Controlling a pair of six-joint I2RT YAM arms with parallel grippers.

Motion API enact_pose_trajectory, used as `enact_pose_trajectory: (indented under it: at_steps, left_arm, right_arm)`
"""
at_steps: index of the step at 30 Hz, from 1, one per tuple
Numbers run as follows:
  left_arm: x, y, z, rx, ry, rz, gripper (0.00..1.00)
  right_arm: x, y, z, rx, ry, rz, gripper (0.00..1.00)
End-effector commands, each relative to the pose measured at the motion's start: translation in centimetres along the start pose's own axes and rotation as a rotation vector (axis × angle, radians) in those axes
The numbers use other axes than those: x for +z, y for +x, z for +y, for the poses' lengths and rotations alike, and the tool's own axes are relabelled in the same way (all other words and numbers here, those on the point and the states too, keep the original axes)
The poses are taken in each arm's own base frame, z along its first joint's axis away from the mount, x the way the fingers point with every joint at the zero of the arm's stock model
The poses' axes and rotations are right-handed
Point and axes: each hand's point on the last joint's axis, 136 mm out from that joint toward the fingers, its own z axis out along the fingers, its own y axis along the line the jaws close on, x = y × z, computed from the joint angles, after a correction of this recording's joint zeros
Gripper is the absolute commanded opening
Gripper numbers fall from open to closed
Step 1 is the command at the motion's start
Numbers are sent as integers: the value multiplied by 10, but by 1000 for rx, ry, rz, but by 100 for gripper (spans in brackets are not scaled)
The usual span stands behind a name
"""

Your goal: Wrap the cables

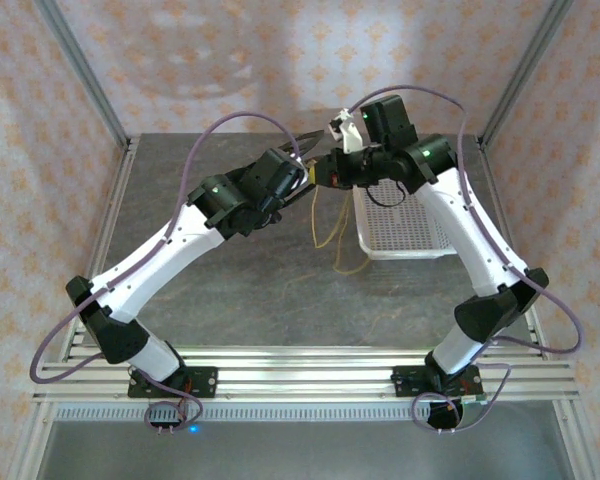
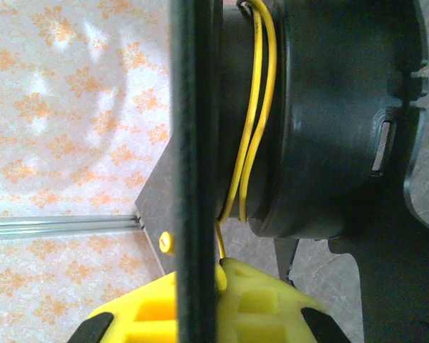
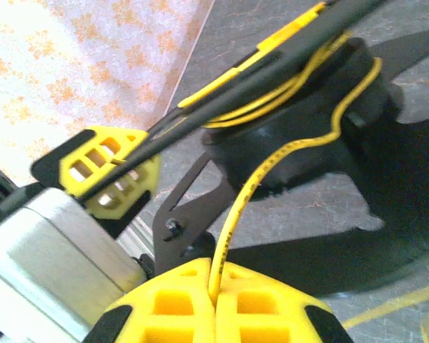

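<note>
cables (image 1: 338, 245): thin yellow wire | wound part: two strands (image 2: 261, 86) around the black spool (image 2: 322, 121) core | free part: one strand (image 3: 232, 229) pinched in right gripper (image 3: 214, 304), rest hanging in loose loops to the table (image 1: 230, 290)

Pale cloth walls (image 1: 280, 60) printed with small orange flowers close the space on the left, far and right sides, with a soft bright patch on the far one. Slanted metal posts (image 1: 80, 70) stand at the far corners. The table (image 1: 240, 290) is mottled grey, with aluminium rails (image 1: 300, 362) along its near edge.

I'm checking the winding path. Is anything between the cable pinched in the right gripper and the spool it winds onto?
Nothing visible does. The cable runs free from the right gripper up to the spool, where turns already lie.
</note>
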Motion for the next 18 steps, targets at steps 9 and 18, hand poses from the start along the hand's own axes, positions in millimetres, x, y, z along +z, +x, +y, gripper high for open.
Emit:
enact_pose_trajectory:
  at_steps: [9,18]
  left_arm:
    - [3,-8,13,-39,-91,3,0]
    - [1,-12,22,-85,-125,12,0]
  right_arm:
    - [11,9,44,-44,-90,53,0]
    - [34,40,55,-63,-111,109,0]
